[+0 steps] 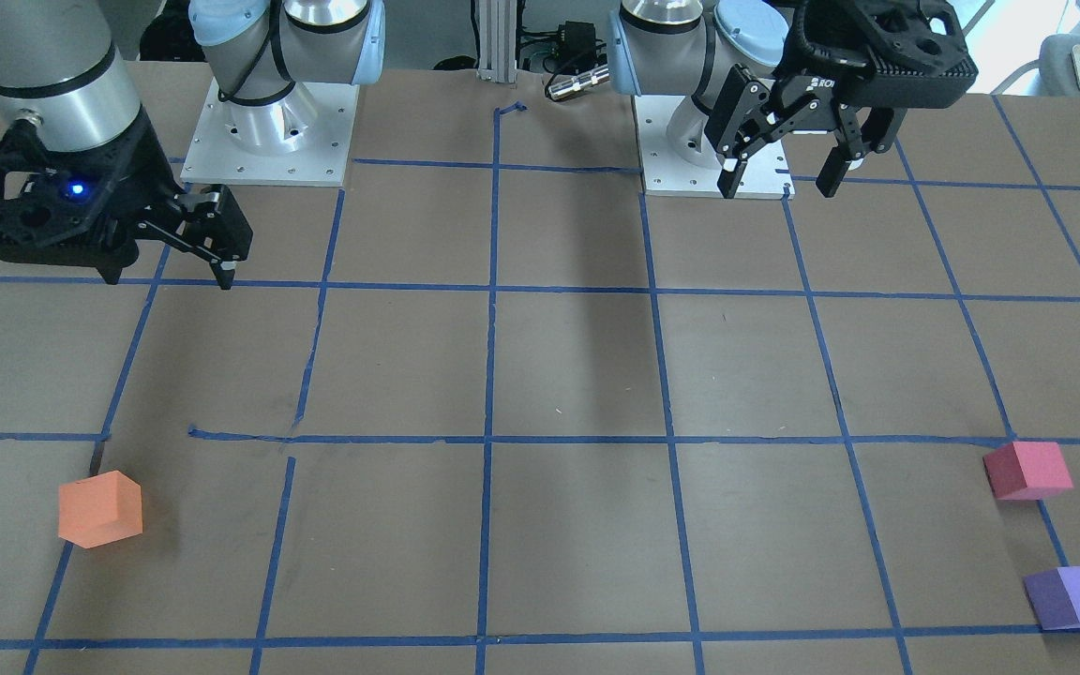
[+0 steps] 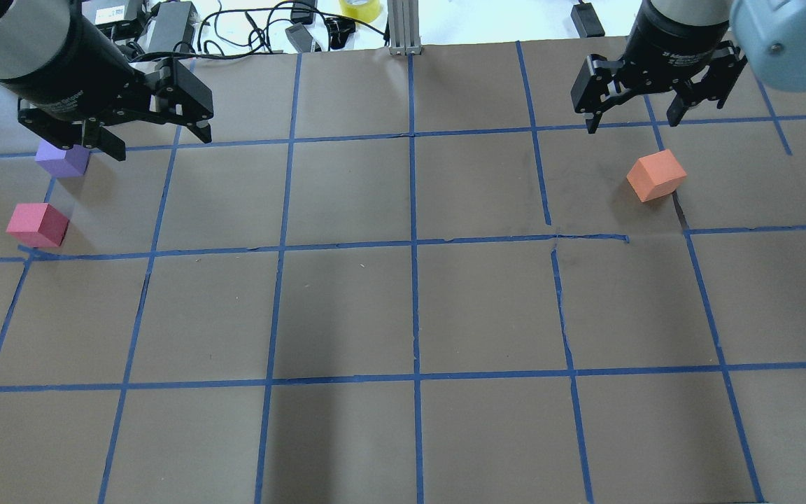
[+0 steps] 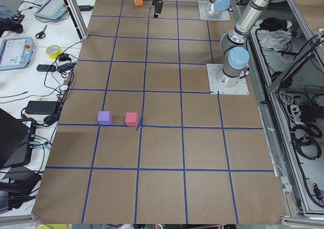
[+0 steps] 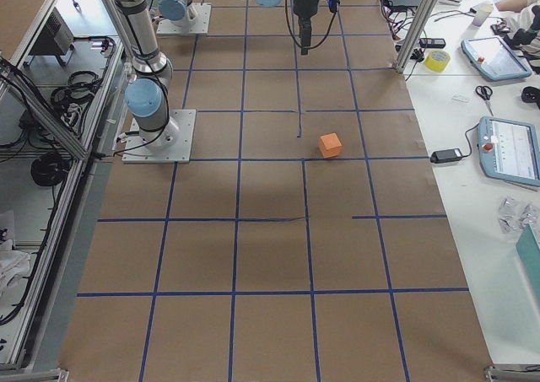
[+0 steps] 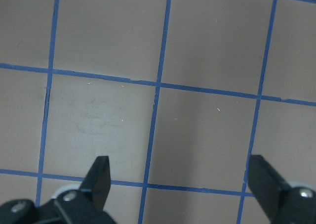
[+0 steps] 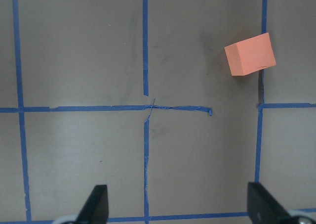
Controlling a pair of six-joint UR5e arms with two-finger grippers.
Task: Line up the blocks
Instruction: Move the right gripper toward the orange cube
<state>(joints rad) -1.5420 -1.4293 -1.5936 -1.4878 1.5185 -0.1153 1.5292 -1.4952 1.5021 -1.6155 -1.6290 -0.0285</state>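
The orange block [image 2: 656, 176] lies on the table's right side, near the far edge; it also shows in the front view [image 1: 99, 509] and the right wrist view [image 6: 250, 54]. The red-pink block [image 2: 37, 225] and the purple block [image 2: 61, 159] lie close together, apart, at the far left, also in the front view [image 1: 1027, 469] [image 1: 1074, 596]. My left gripper [image 2: 158, 140] is open and empty, held above the table right of the purple block. My right gripper [image 2: 634, 120] is open and empty, hovering just beyond the orange block. Both wrist views show the fingers wide apart.
Brown paper [image 2: 410, 315] with a blue tape grid covers the table. The arm base plates [image 1: 263, 141] [image 1: 713, 159] sit at the robot's side. Cables and a yellow tape roll [image 2: 359, 8] lie beyond the far edge. A side bench with tablets [image 3: 15, 52] runs along that edge.
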